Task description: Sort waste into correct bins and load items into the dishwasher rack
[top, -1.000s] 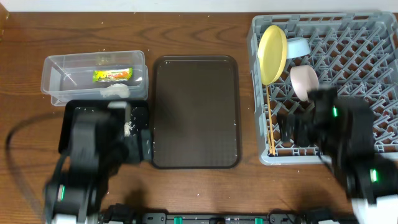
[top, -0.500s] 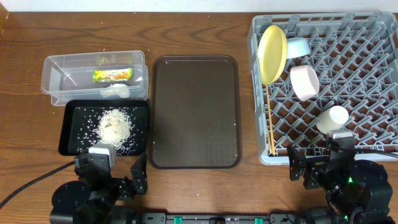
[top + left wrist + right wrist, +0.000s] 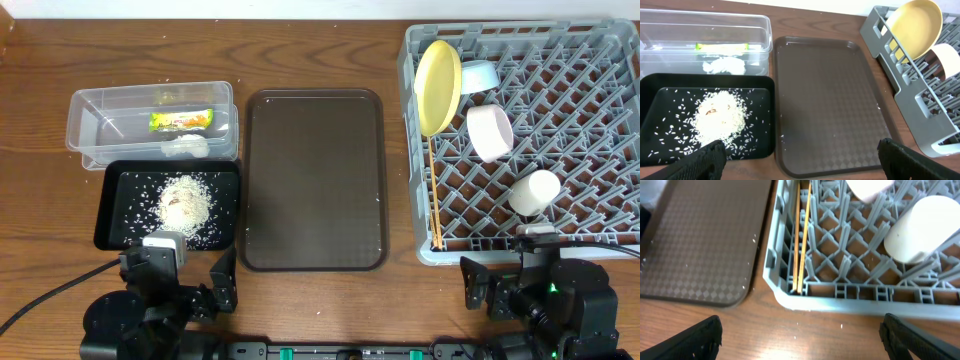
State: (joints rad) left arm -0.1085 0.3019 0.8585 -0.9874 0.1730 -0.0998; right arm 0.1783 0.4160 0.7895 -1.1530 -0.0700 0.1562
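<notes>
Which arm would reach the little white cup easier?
Right. The white cup lies in the rack just ahead of the right tool; the left tool sits far off, by the black tray.

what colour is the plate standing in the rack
The plate is yellow, standing on edge in the grey rack; the overhead view shows it best.
</notes>
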